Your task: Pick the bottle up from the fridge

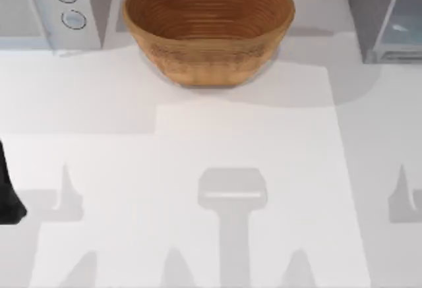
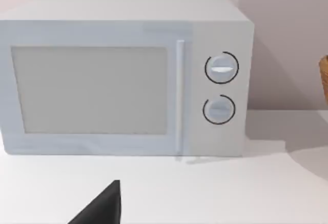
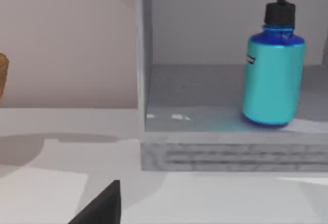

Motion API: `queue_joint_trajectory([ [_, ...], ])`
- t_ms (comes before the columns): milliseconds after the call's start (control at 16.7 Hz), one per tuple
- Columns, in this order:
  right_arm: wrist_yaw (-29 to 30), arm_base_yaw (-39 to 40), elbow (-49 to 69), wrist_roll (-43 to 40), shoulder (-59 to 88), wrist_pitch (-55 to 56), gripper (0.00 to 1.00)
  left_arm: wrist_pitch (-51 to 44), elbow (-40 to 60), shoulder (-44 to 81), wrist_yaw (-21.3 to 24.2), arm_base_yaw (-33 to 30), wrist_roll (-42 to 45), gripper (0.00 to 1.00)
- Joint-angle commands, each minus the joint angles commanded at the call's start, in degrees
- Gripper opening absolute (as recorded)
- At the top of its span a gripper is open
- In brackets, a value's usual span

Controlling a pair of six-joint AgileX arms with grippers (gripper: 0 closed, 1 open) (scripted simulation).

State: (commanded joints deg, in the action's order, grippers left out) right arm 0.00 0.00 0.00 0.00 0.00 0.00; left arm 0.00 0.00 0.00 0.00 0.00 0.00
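The bottle stands upright on the floor of the fridge, far right on the table, door apparently open. Whether the right gripper is spread or pressed together I cannot tell — a dark finger tip shows. Approach level, straddle the teal body below the cap, clear of the frame — the left arm waits near left.

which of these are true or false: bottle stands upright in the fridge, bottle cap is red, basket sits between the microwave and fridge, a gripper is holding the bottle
1. The bottle stands upright inside the fridge. True.
2. Its cap is red. False: the cap is black.
3. The basket sits between the microwave and the fridge. True.
4. A gripper is holding the bottle. False: the bottle stands alone on the fridge floor, nothing touching it.
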Motion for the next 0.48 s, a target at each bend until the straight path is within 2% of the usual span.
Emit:
queue_joint_trajectory([
  [240, -0.68, -0.65, 0.25, -0.03, 1.76, 1.78, 1.0, 0.0, 0.0, 0.0, 0.0, 0.0, 0.0, 1.0],
  [480, -4.24, -4.38, 1.77, -0.13, 12.51, 12.54, 1.0, 0.0, 0.0, 0.0, 0.0, 0.0, 0.0, 1.0],
])
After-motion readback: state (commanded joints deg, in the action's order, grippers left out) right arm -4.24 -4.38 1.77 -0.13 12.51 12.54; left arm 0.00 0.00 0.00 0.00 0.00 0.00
